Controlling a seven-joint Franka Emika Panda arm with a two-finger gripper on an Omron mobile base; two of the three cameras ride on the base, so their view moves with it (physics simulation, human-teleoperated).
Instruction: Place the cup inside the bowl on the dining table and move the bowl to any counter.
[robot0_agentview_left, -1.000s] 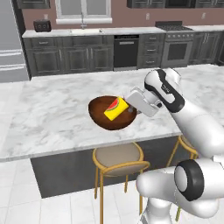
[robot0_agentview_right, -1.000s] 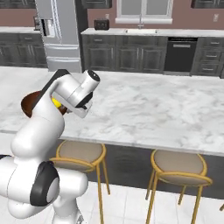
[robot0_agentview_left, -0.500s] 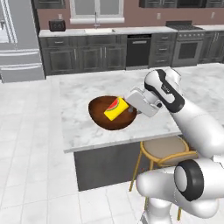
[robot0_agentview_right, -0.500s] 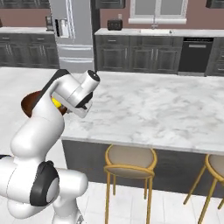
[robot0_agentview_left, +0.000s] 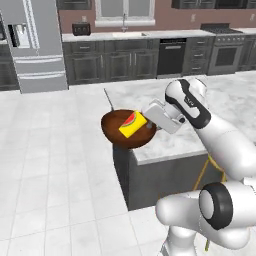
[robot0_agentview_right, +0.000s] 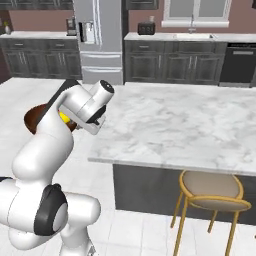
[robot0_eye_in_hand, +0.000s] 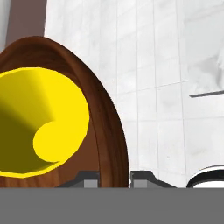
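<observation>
Tool: the tool (robot0_agentview_left: 150, 126) pinches the near rim of the bowl; in the hand view its two finger tips (robot0_eye_in_hand: 92, 178) sit either side of the brown wall.
Bowl: the bowl (robot0_agentview_left: 118, 133) is carried in the air just past the tabletop's left corner, mostly over the floor and higher than the marble top; in the right base view a sliver of it (robot0_agentview_right: 34, 118) shows behind the arm.
Bowl contents: the cup (robot0_agentview_left: 132, 125) lies on its side inside the bowl, red mark up, leaning toward the rim by the tool; in the hand view its open yellow mouth (robot0_eye_in_hand: 41, 131) faces the camera.
Tabletop: the dining table (robot0_agentview_left: 225, 105) has bare marble from the corner back to its far edge; one gold-legged stool (robot0_agentview_right: 212, 192) stands at its near edge.
Counter: the counter (robot0_agentview_left: 130, 36) runs along the back wall, well apart from the bowl.
Change: the whole scene has slid right in both base views since half a second ago, so the camera has moved; the bowl, then over the tabletop's corner, now hangs beyond its edge. Grip and cup look the same.
</observation>
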